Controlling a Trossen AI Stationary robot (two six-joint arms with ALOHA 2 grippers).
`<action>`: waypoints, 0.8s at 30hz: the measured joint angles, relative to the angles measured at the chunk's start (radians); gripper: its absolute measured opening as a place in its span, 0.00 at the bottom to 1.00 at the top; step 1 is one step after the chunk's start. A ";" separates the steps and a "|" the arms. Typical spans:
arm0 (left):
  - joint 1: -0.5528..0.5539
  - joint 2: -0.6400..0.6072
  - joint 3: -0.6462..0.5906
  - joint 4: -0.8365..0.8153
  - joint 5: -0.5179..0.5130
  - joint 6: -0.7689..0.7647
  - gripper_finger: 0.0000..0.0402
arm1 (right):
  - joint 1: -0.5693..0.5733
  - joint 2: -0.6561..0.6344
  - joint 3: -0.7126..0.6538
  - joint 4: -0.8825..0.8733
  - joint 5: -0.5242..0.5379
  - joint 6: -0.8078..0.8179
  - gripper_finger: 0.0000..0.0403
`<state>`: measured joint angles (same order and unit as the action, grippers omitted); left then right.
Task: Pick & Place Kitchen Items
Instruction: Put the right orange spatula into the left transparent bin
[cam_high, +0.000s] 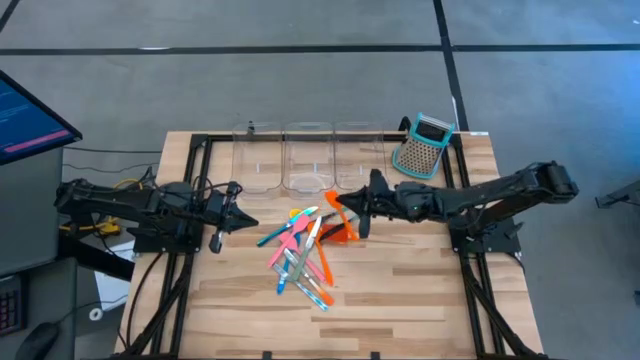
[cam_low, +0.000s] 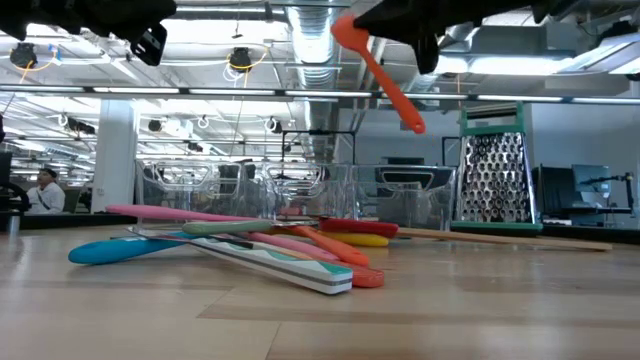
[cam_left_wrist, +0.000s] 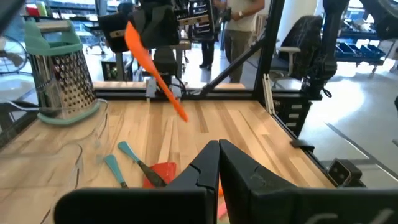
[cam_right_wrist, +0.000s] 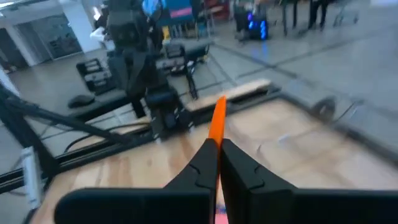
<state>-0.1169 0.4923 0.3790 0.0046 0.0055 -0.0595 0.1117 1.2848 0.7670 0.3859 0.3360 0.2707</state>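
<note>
Orange spatula in right gripper, handle end visible

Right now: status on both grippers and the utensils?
Right gripper shut on orange spatula, lifted clear. Left gripper shut, empty. Utensil pile on table. Nothing blocking the bins.
</note>
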 joint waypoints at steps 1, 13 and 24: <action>0.000 0.003 0.000 0.019 -0.003 0.001 0.01 | -0.001 -0.004 0.000 0.009 0.004 -0.022 0.00; 0.000 0.105 0.000 0.153 -0.205 -0.003 0.01 | -0.027 -0.018 0.000 0.115 -0.024 -0.228 0.00; 0.000 0.360 0.000 0.486 -0.257 -0.002 0.01 | -0.043 -0.017 0.000 0.172 -0.031 -0.275 0.00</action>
<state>-0.1165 0.8527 0.3786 0.4903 -0.2516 -0.0620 0.0685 1.2675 0.7670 0.5579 0.3046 -0.0040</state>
